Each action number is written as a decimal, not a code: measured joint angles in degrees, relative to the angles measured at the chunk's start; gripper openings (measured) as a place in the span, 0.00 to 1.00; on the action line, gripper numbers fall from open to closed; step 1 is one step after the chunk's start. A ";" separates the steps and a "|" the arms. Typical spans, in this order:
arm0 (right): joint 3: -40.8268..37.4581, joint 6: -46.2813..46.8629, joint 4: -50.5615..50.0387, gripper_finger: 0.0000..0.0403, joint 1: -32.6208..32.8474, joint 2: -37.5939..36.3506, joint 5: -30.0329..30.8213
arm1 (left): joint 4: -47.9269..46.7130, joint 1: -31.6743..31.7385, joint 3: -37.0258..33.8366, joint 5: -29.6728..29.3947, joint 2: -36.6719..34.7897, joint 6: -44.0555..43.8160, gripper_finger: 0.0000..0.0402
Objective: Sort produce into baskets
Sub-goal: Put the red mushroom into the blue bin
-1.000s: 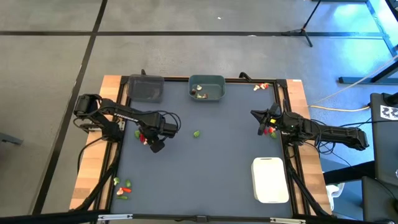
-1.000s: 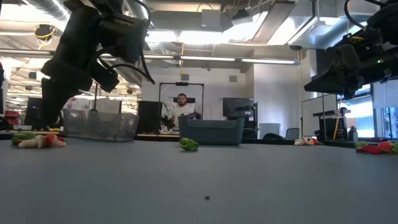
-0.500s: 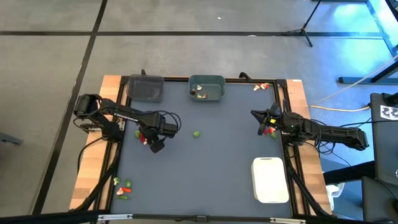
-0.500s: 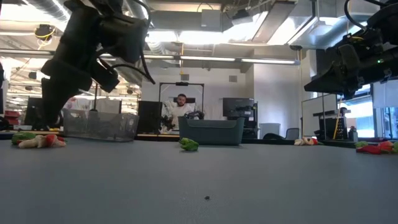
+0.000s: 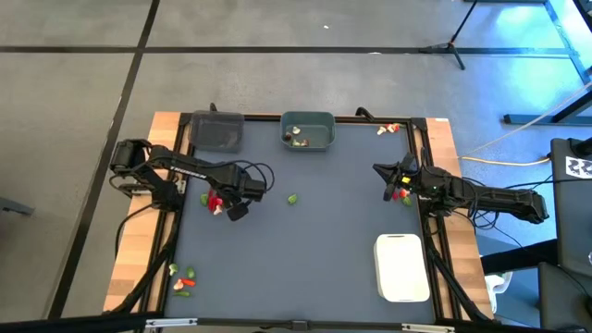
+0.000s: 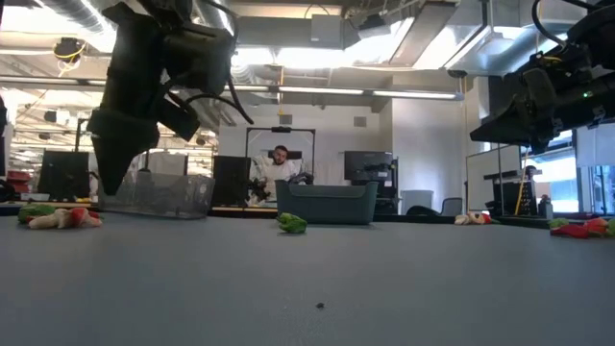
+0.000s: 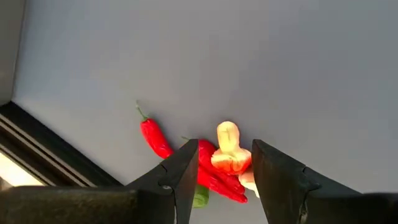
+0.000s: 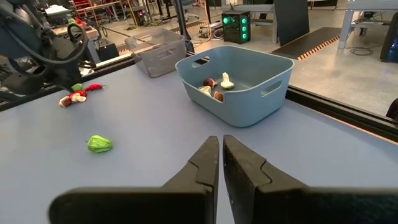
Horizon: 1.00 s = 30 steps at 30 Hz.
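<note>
Left claw [image 5: 234, 212] hangs over the bench [image 5: 314, 240] at its left side, fingers [image 7: 186, 171] parted, gripping nothing, a pile of red chilies [image 7: 214, 177] and a tan piece [image 7: 227, 149] below the gap. Dark grey bin [image 5: 217, 131] far left, teal bin [image 5: 308, 130] beside it with pieces inside. Lone green piece [image 5: 292, 198] mid-bench. Right claw [image 5: 384, 173] at the right edge, fingers [image 8: 202, 165] nearly closed, empty. White tray [image 5: 402, 267] near right.

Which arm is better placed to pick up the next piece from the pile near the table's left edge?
Left. The left gripper hangs open directly over the tan-and-red piece and red chilies. The right gripper is shut at the table's far right side, well away from that pile.
</note>
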 joint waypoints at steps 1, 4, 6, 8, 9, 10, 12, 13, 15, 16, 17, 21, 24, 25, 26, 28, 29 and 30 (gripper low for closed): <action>0.00 0.02 0.00 0.06 0.00 0.00 0.00 | 0.03 0.07 -0.03 -0.01 0.00 -0.17 0.36; 0.00 0.01 0.00 0.06 0.00 0.00 0.00 | 2.23 0.46 -1.65 0.02 -0.02 0.00 0.36; 0.00 0.01 0.00 0.06 0.00 0.00 0.00 | 3.90 1.07 -3.58 0.87 -0.02 -0.03 0.36; 0.00 0.02 0.01 0.06 0.00 0.00 0.00 | 5.30 1.60 -5.65 2.56 -0.01 -0.23 0.36; 0.00 0.02 0.00 0.06 0.00 0.00 0.00 | 5.27 1.65 -6.32 2.87 0.00 -0.22 0.36; 0.00 0.02 0.02 0.06 0.00 0.00 0.02 | 5.23 1.65 -6.86 2.94 0.00 -0.20 0.36; 0.00 0.00 0.01 0.06 0.00 0.00 0.00 | 5.75 1.63 -7.74 3.10 0.00 -0.24 0.36; 0.00 0.01 0.01 0.06 0.00 0.00 0.00 | 6.35 1.65 -8.25 3.11 0.00 -0.24 0.36; 0.00 0.00 0.02 0.06 0.00 0.00 0.00 | 7.63 1.65 -9.14 3.80 0.00 -0.24 0.36; 0.00 0.01 0.02 0.06 0.00 0.00 0.00 | 8.20 1.65 -9.61 4.68 0.00 -0.15 0.36; 0.00 0.02 0.02 0.06 0.00 0.00 0.00 | 8.62 1.65 -10.11 5.51 0.00 -0.02 0.36; 0.00 0.02 0.02 0.06 0.00 0.00 0.02 | 9.77 1.65 -11.40 6.50 -0.22 0.00 0.33; 0.00 0.02 0.02 0.06 0.00 0.00 0.00 | 10.14 1.65 -11.71 6.71 -0.22 0.01 0.28; 0.00 0.00 0.02 0.06 0.00 0.00 0.00 | 10.32 1.64 -11.72 6.78 -0.21 0.11 0.26; 0.00 0.00 0.02 0.06 0.00 0.00 0.00 | 10.55 1.65 -11.72 6.89 -0.20 0.37 0.23; 0.00 0.02 0.02 0.06 0.00 0.00 0.00 | 10.82 1.63 -11.70 7.11 -0.16 1.08 0.17; 0.00 0.02 0.02 0.06 0.00 0.00 0.00 | 10.87 1.63 -11.64 7.17 -0.15 1.42 0.15; 0.00 0.02 0.02 0.06 0.00 0.00 0.00 | 10.91 1.63 -11.49 7.21 -0.13 1.73 0.12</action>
